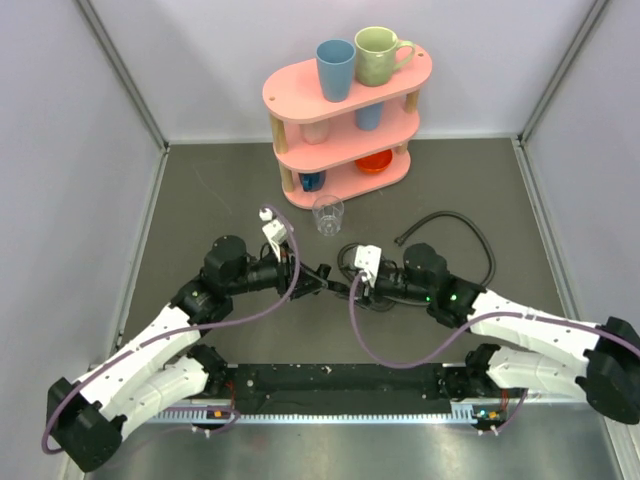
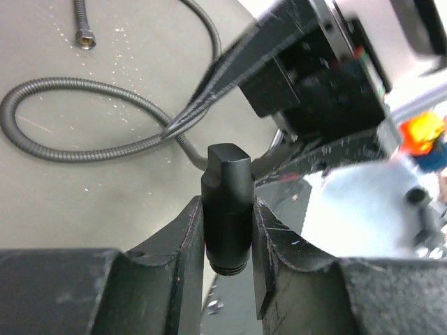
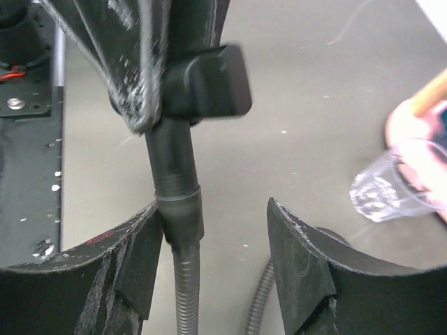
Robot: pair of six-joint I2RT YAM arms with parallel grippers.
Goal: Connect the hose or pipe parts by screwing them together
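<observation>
Grey tabletop, walled in white, is carrying a clear glass tumbler near its middle, with a pink shelf of cups standing behind that tumbler. Just in front of the tumbler, toward the arm bases, the left gripper is clamping a short black fitting between its jaws, one finger pressing on each flank of the fitting and the threaded end poking out past them. In front of the tumbler and slightly to its right, the right gripper is facing the left one with its jaws standing well apart and gripping nothing. The collar of a ribbed hose is sitting in line with the fitting and meeting it, a band of thread showing above the collar, which is touching only one of the right fingers. This hose is trailing down into a loop on the table in front of the tumbler. Further right of the tumbler, a second hose is lying in a wide arc on the table, apart from both grippers.
</observation>
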